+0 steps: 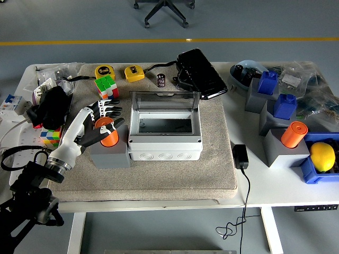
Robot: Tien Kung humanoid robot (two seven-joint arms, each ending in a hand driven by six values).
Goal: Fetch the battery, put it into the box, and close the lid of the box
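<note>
An orange cylindrical battery (109, 134) stands upright on a grey block (111, 156) at the left of the beige mat. My left hand (107, 117) reaches in from the lower left and sits right against it. The palm is at the battery's left, the black-tipped fingers (109, 108) are spread behind its top, and the thumb lies across its right side. The fingers are not closed around it. Just right of the block is the grey box (165, 142), its inside bare and its clear lid (165, 100) standing open at the back. My right hand is out of view.
A second orange cylinder (294, 134) stands on a grey block (283, 152) at the right, near blue blocks (284, 106) and a lemon (322, 157) in a blue bin. Behind the box lie a Rubik's cube (106, 86), two yellow tape measures (134, 73), a small black cylinder (161, 80) and a black case (200, 73).
</note>
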